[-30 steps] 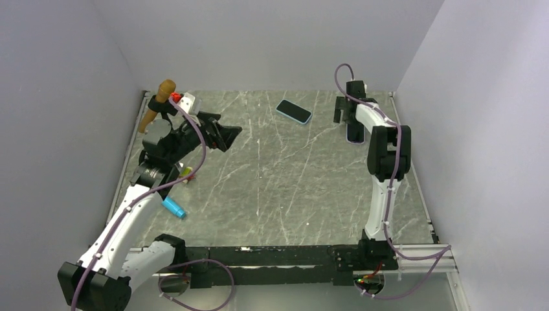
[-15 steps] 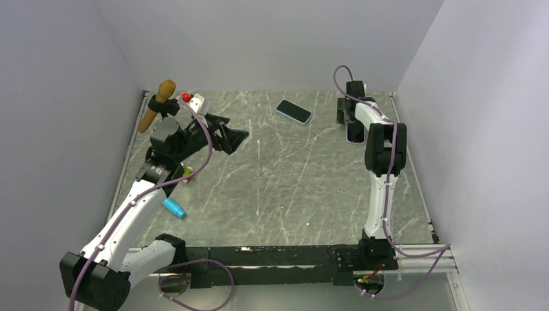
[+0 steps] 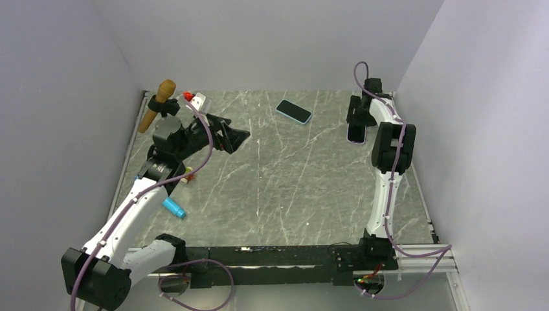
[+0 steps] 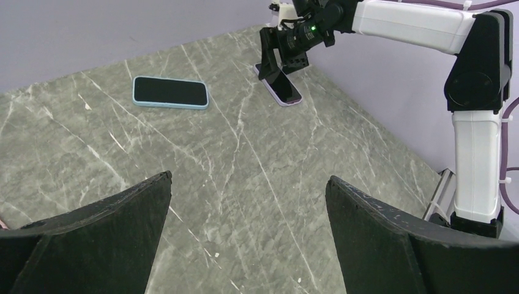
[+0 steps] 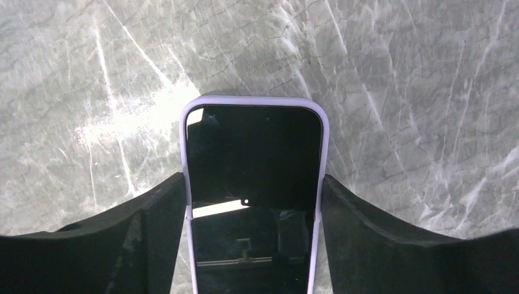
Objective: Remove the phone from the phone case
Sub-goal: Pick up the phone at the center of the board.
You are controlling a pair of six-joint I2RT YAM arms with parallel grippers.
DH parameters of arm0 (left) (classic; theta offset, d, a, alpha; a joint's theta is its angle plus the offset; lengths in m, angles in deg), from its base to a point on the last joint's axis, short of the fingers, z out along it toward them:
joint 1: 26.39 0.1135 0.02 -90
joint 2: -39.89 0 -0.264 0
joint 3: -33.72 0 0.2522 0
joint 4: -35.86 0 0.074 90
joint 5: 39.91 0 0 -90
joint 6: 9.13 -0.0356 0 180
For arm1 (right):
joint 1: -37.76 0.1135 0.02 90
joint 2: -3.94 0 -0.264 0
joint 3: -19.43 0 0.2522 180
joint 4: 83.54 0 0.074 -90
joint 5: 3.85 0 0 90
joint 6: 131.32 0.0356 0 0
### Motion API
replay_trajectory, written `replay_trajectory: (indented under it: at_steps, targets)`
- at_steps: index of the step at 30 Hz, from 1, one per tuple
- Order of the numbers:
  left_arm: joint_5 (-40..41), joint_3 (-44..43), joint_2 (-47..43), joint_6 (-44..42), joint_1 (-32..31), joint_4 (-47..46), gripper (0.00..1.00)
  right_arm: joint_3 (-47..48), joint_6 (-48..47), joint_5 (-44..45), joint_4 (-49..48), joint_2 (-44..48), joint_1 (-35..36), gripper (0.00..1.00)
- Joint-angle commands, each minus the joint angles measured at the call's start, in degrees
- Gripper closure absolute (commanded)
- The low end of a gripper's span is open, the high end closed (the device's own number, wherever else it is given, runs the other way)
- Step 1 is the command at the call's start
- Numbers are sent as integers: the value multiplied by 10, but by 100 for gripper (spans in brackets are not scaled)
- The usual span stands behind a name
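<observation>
Grasp step: right gripper point(image 5: 252, 180) pinches long edges of lilac phone case point(image 5: 254, 101), phone point(image 5: 252, 147) inside, flat on table point(image 3: 291, 188) right of blue-cased phone point(image 3: 294, 111); left gripper point(image 4: 248, 177) wide apart; next probably needs a second grip to peel the case.

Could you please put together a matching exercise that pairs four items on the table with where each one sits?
Things:
1. black phone in a lilac case
2. black phone in a light blue case
3. brown wooden handle
4. light blue cylinder

Places:
A. on the marble just beside the left arm
B. far left corner of the table
C. between the fingers of the right gripper
D. flat at the far middle, apart from both arms

Pairs: 1-C, 2-D, 3-B, 4-A.
</observation>
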Motion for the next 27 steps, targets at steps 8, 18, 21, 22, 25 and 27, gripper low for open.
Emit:
replay_trajectory:
  at_steps: [8,18,21,22,25,27]
  targets:
    - [-19,-22,30,29,-2,-7,1,-140,11,-95,-70,60,24,79]
    - [-34,-26,70,59,-2,-1,1,-434,38,-166,-321,290,66,100]
    - [-41,-26,73,69,-2,-7,1,-485,40,-160,-336,334,95,100]
    - [-41,-25,73,71,-1,-9,1,-500,43,-154,-337,347,106,100]
    - [-45,-22,76,82,-2,-15,1,-539,52,-130,-368,386,147,100]
    - [-46,-20,80,91,-2,-19,1,-566,68,-111,-385,413,175,100]
